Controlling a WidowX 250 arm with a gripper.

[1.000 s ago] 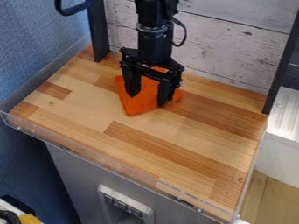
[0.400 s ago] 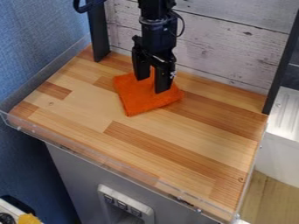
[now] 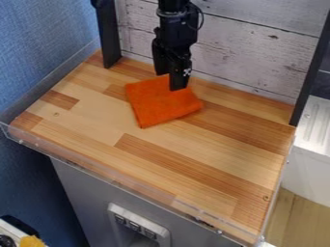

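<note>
From my end of the feed I can't read any text, label, number or sign. The nearest I get is a patch of small white marks (image 3: 187, 72) low on the black gripper (image 3: 170, 82), too small for me to make out as letters or figures. The pale switch unit (image 3: 139, 226) on the grey front below the table (image 3: 97, 118) gives me nothing legible either.

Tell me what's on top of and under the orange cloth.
The black claw hangs over the far edge of the orange cloth; whether they touch is unclear. The cloth lies on the wooden tabletop; anything else beneath is covered.
</note>
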